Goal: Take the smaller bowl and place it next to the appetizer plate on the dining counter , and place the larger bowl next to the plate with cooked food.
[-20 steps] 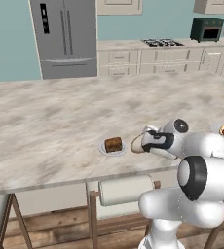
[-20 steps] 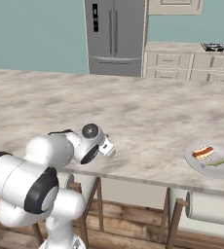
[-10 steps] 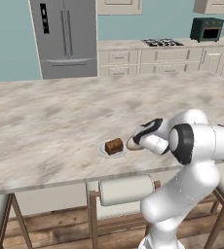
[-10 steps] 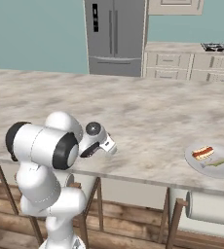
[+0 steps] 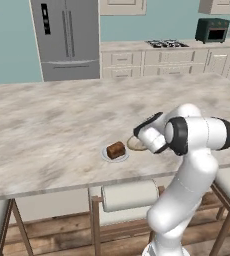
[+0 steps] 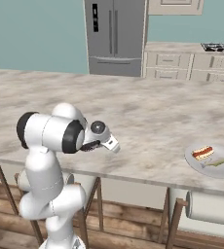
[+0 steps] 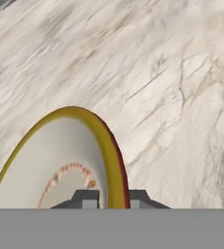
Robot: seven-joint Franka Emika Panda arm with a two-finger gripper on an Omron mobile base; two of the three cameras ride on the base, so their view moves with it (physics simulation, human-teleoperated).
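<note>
Marbled dining counter: gripper pinches smaller bowl rim, bowl lying flat

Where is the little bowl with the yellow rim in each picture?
Left base view: the smaller bowl sits right of the middle, just right of the appetizer plate, partly behind the arm.
Right base view: I cannot make it out; the arm stands where it would be.
Hand view: it takes up the lower left, its rim between the gripper tips.
Shared landmark: the dining counter.
</note>
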